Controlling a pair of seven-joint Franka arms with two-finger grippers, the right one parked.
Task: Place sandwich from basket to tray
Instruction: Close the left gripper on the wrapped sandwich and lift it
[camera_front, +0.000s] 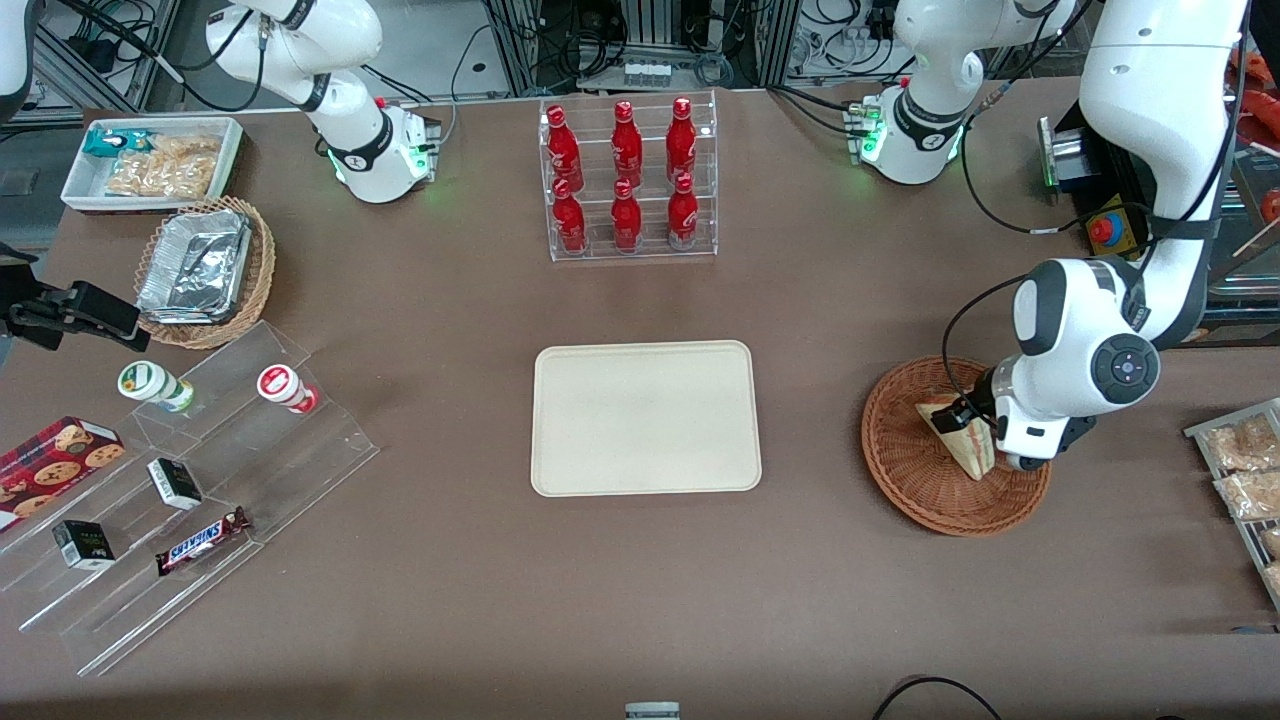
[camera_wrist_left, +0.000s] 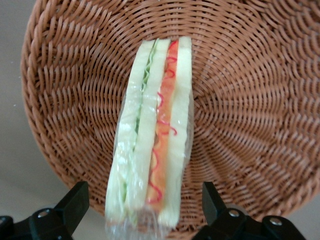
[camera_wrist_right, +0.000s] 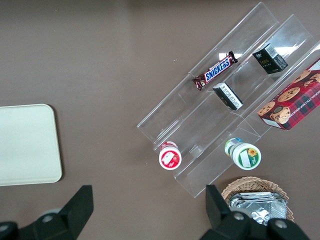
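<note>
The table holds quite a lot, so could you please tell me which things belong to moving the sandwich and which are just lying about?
Belonging to the job:
- sandwich, lying in the basket
- tray, nothing on it
- gripper, low over the basket, jaws open either side of the sandwich

Just lying about:
- red bottles in a clear rack
- Snickers bar
- cookie box
- foil trays

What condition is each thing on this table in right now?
sandwich: wrapped, on edge in the basket, between the open jaws
basket: holds only the sandwich
tray: bare
gripper: open, low over the basket
red bottles: upright in clear rack
Snickers bar: flat on clear stand
</note>
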